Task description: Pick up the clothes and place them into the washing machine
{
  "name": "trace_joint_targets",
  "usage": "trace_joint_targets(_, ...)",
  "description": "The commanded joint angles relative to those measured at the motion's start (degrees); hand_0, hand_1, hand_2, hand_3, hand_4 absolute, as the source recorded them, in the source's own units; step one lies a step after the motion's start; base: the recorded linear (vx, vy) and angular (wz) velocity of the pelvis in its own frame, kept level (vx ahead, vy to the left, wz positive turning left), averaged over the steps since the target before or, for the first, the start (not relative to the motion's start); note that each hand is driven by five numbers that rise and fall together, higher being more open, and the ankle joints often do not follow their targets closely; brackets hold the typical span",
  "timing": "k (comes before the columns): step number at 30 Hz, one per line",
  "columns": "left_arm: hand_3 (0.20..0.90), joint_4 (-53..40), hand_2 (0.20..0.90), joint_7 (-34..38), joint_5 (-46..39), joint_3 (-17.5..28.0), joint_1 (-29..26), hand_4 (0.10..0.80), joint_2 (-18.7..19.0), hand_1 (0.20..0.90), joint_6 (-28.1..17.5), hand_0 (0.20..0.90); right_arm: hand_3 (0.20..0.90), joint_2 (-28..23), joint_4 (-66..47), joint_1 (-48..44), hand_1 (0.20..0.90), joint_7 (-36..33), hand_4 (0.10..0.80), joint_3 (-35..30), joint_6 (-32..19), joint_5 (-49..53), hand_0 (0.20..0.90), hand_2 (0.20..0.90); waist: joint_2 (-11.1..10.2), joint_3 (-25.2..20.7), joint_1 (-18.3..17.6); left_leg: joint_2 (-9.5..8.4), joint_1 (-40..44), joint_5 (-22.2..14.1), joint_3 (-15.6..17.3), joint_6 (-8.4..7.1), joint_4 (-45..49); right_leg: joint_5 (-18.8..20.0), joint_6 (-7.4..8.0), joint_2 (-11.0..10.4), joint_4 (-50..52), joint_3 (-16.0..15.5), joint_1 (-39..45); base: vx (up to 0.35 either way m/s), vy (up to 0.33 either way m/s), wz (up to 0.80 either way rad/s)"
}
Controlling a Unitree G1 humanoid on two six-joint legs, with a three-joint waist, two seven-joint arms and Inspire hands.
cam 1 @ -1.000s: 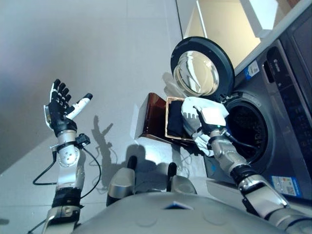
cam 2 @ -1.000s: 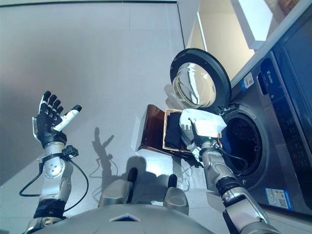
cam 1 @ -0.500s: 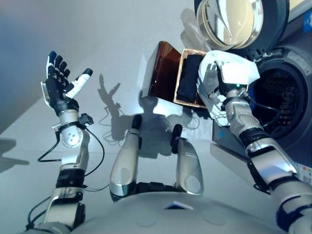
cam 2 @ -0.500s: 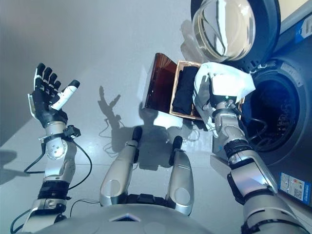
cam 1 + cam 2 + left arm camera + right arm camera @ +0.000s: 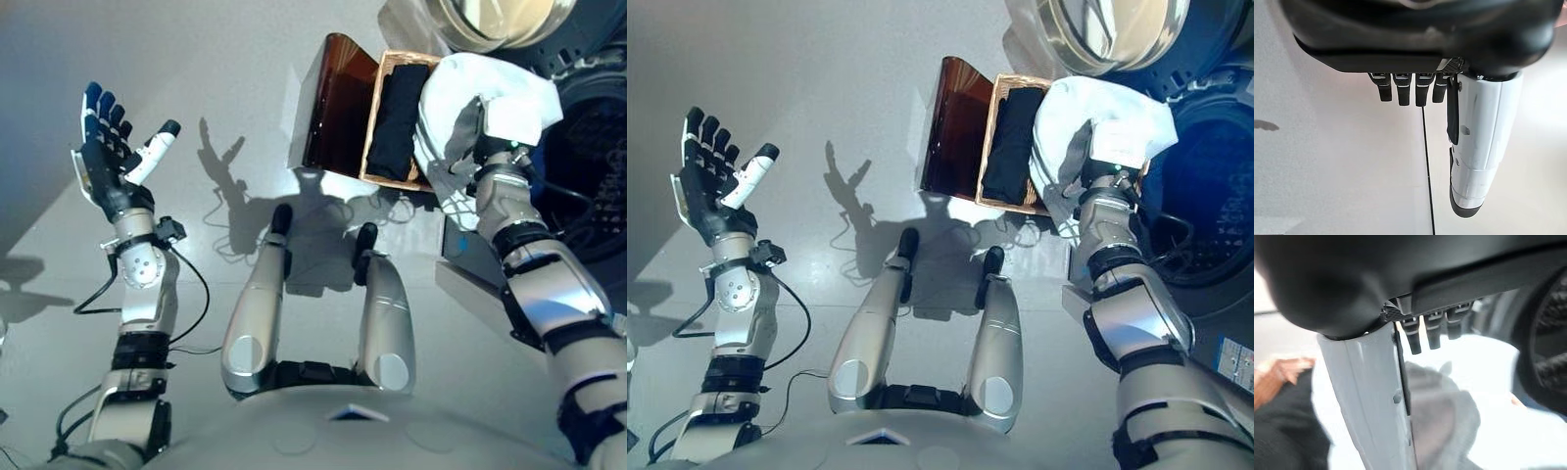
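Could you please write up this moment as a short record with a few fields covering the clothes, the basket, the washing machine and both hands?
white garment: lying in the basket, beneath the right hand, beside the drum opening
dark garment: lying in the basket
basket: on the floor next to the washing machine
washing machine: door swung open, drum dark inside
right hand: above the white garment, grip not readable
left hand: raised over the floor, fingers straight, holding nothing
task state: white garment not yet inside the drum
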Motion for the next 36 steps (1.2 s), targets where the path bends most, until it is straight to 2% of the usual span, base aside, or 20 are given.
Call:
trace_joint_targets(1,0.9,-7.94,0.9,1.53,1.91,2.0,0.92,0.8,3.42,0.9,-4.59,0.9,0.9,-5.66,2.56,-2.96,0.9,-2.64,0.8,3.04,1.62,0.68,0.9,0.9,1.94,-4.34,0.02,-1.92,-1.53,-3.43,0.96,-0.59,1.55,0.02,-0.6,0.86,-0.87,-1.39,-1.67,0.0,0.0,0.0)
trace_joint_targets(4,0.9,-7.98,0.9,1.66,2.43,1.73,0.55,0.8,3.48,0.9,-4.5,0.9,0.9,-5.85,4.23,-3.38,0.9,-2.08,0.8,3.67,1.41,0.84,0.9,0.9,2.74,-3.78,0.27,-2.17,-2.46,-3.09,0.91,-0.72,1.57,0.07,-0.58,0.74,-0.41,-1.27,-2.78,-0.056,0.007,-0.01)
trace_joint_targets(7,0.9,-9.71,0.9,0.63,2.25,0.55,0.86,0.8,3.82,0.9,-4.83,0.9,0.9,-6.73,9.71,-4.46,0.9,-1.02,0.8,4.79,1.26,1.5,0.9,0.9,4.55,-3.04,1.4,-2.81,-4.66,-2.38,0.6,-0.87,1.85,-0.13,-0.66,0.29,0.37,-1.6,-4.57,-0.028,0.0,0.07)
trace_joint_targets(8,0.9,-9.93,0.9,-0.21,1.69,-0.21,1.14,0.8,3.8,0.9,-4.85,0.9,0.9,-7.46,11.65,-5.33,0.9,-0.4,0.8,5.57,1.1,1.73,0.9,0.9,5.37,-3.08,2.17,-2.99,-5.03,-4.05,0.34,-0.92,2.3,-2.11,-0.36,0.13,1.48,-1.46,-5.15,-0.048,0.006,0.09)
trace_joint_targets(9,0.9,-9.98,0.9,-0.22,1.68,-0.22,1.1,0.8,3.78,0.9,-4.87,0.9,0.9,-7.49,11.69,-5.4,0.9,-0.44,0.8,5.56,1.06,1.76,0.9,0.9,5.47,-2.83,2.17,-2.99,-5.78,-2.17,0.53,-0.87,1.99,-0.29,-0.6,0.03,0.96,-1.69,-5.78,0.067,-0.009,0.19)
trace_joint_targets(10,0.9,-10.07,0.9,-0.68,1.71,-0.86,1.28,0.8,3.76,0.9,-5.01,0.9,0.9,-8.06,12.54,-5.25,0.9,0.1,0.8,5.82,0.92,1.53,0.9,0.9,5.96,-2.98,2.66,-3.1,-5.78,-4.14,0.32,-0.86,2.66,-2.38,-0.29,-0.17,2.06,-1.44,-5.99,-0.017,-0.001,0.16)
trace_joint_targets(13,0.9,-10.43,0.9,-1.8,1.25,-1.79,1.39,0.8,3.76,0.9,-5.1,0.9,0.9,-8.96,13.92,-5.7,0.9,0.8,0.8,6.04,0.74,1.53,0.9,0.9,6.8,-2.95,3.58,-3.45,-6.79,-3.94,0.16,-0.73,2.8,-2.4,-0.18,-0.58,2.45,-1.46,-6.92,0.028,-0.014,0.06)
trace_joint_targets(14,0.9,-10.96,0.9,-3.08,0.86,-2.69,1.53,0.8,3.92,0.9,-5.29,0.9,0.9,-9.83,14.77,-6.11,0.9,1.35,0.8,6.35,0.78,1.11,0.9,0.9,7.69,-2.96,4.43,-3.81,-7.6,-3.65,0.01,-0.64,3.14,-2.51,-0.14,-0.92,3.6,-1.34,-7.97,-0.003,-0.008,0.04)
trace_joint_targets(15,0.9,-10.96,0.9,-3.12,0.83,-2.72,1.53,0.8,3.92,0.9,-5.29,0.9,0.711,-9.87,14.77,-6.09,0.711,1.36,0.665,6.33,0.76,1.11,0.711,0.711,7.7,-3.02,4.45,-3.83,-7.68,-3.66,0.0,-0.64,3.19,-2.54,-0.14,-0.93,3.65,-1.35,-8.05,0.025,-0.015,0.14)
trace_joint_targets(16,0.9,-11.16,0.9,-4.11,0.66,-3.55,1.75,0.8,3.93,0.9,-5.5,0.9,0.2,-10.7,15.11,-5.49,0.2,1.65,0.3,6.16,0.7,0.61,0.2,0.2,8.11,-3.31,4.87,-4.06,-7.36,-3.39,-0.17,-0.63,2.49,-2.82,-0.14,-1.24,3.64,-1.25,-8.05,0.046,-0.006,0.2)
trace_joint_targets(19,0.9,-11.39,0.9,-4.83,0.62,-4.38,1.47,0.8,4.11,0.9,-6.0,0.9,0.2,-11.36,14.7,-4.41,0.2,1.78,0.3,5.97,0.53,-0.2,0.2,0.2,8.62,-3.95,5.7,-4.5,-6.77,-2.74,-0.2,-0.53,0.87,-2.7,-0.01,-1.69,3.15,-1.14,-7.74,0.03,-0.001,0.09)
trace_joint_targets(27,0.9,-11.0,0.9,-5.48,0.15,-5.16,0.31,0.8,4.19,0.9,-6.87,0.9,0.2,-10.23,12.93,-0.67,0.2,0.81,0.3,3.59,0.01,0.53,0.2,0.2,8.19,-6.42,6.47,-5.2,-2.89,-1.48,-0.66,-0.29,-3.89,-2.01,0.22,-2.37,-0.09,-1.2,-4.32,0.044,0.002,0.08)
trace_joint_targets(28,0.9,-10.88,0.9,-5.66,-0.26,-5.23,0.29,0.8,3.86,0.9,-7.0,0.9,0.2,-9.9,12.09,-0.03,0.2,0.08,0.3,2.01,-0.42,2.31,0.2,0.2,8.16,-6.84,6.49,-5.17,-1.88,0.88,-0.62,-0.24,-5.91,0.46,0.01,-2.47,-2.25,-1.42,-3.23,0.025,0.008,0.04)
trace_joint_targets(29,0.9,-10.83,0.9,-5.66,-0.26,-5.27,0.34,0.8,3.86,0.9,-6.99,0.9,0.2,-9.89,12.1,0.06,0.2,0.1,0.3,2.03,-0.42,2.3,0.2,0.2,7.98,-7.09,6.46,-5.24,-1.07,-0.96,-0.81,-0.28,-5.71,-1.43,0.24,-2.47,-1.77,-1.17,-2.56,-0.062,0.045,0.05)
trace_joint_targets(30,0.9,-10.4,0.9,-5.72,-0.73,-5.44,0.5,0.8,3.43,0.9,-7.09,0.9,0.2,-9.99,11.33,0.18,0.2,-0.86,0.3,0.37,-1.07,4.87,0.2,0.2,7.9,-7.32,6.34,-5.29,-0.25,1.2,-0.69,-0.21,-7.27,0.84,0.04,-2.53,-3.6,-1.32,-1.63,0.032,0.028,0.07)
trace_joint_targets(32,0.9,-9.94,0.9,-5.63,-0.89,-5.57,0.46,0.8,3.28,0.9,-7.11,0.9,0.2,-9.91,11.05,0.22,0.2,-1.49,0.3,-0.94,-1.57,7.06,0.2,0.2,7.77,-7.48,6.27,-5.25,0.77,1.47,-0.61,-0.18,-8.12,1.21,0.13,-2.64,-4.61,-1.34,-0.53,-0.024,0.042,0.05)
trace_joint_targets(34,0.9,-9.01,0.9,-5.36,-1.37,-5.61,0.47,0.8,2.85,0.9,-7.17,0.9,0.2,-9.86,9.02,1.01,0.2,-4.61,0.3,-7.04,-4.62,17.0,0.2,0.2,7.37,-8.06,5.89,-5.28,3.12,1.82,-0.48,-0.08,-9.96,2.04,0.29,-2.79,-6.73,-1.03,1.72,0.028,0.037,0.0)
trace_joint_targets(35,0.9,-8.98,0.9,-5.35,-1.37,-5.68,0.45,0.8,2.9,0.9,-7.19,0.9,0.2,-9.87,8.96,1.14,0.2,-4.63,0.3,-7.15,-4.61,17.01,0.2,0.2,7.35,-7.99,5.97,-5.26,3.27,1.83,-0.47,-0.07,-10.03,2.06,0.29,-2.78,-6.8,-1.03,1.87,0.034,0.05,-0.04)
trace_joint_targets(36,0.9,-8.84,0.9,-4.61,-1.12,-5.02,0.56,0.8,2.45,0.9,-7.12,0.9,0.2,-8.69,6.22,4.77,0.2,-7.64,0.3,-13.05,-7.32,24.36,0.2,0.2,7.13,-8.17,5.18,-5.21,4.78,1.96,-0.22,0.04,-11.38,2.4,0.45,-2.85,-8.41,-0.89,3.46,0.023,0.035,-0.06)
